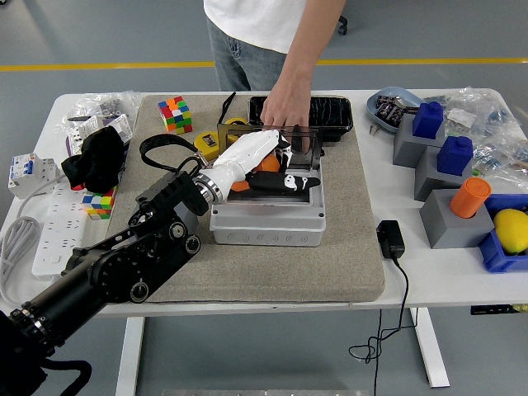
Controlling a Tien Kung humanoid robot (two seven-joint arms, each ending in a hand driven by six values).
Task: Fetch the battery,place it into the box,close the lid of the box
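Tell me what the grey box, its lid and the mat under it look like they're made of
Box: looks like matte grey moulded plastic, with round moulded marks along its front wall.
Lid: probably clear, slightly smoky plastic; the black tray shows through it.
Mat: seems to be felt or coarse fabric, beige-grey, with a fuzzy non-reflective surface and soft rounded corners.
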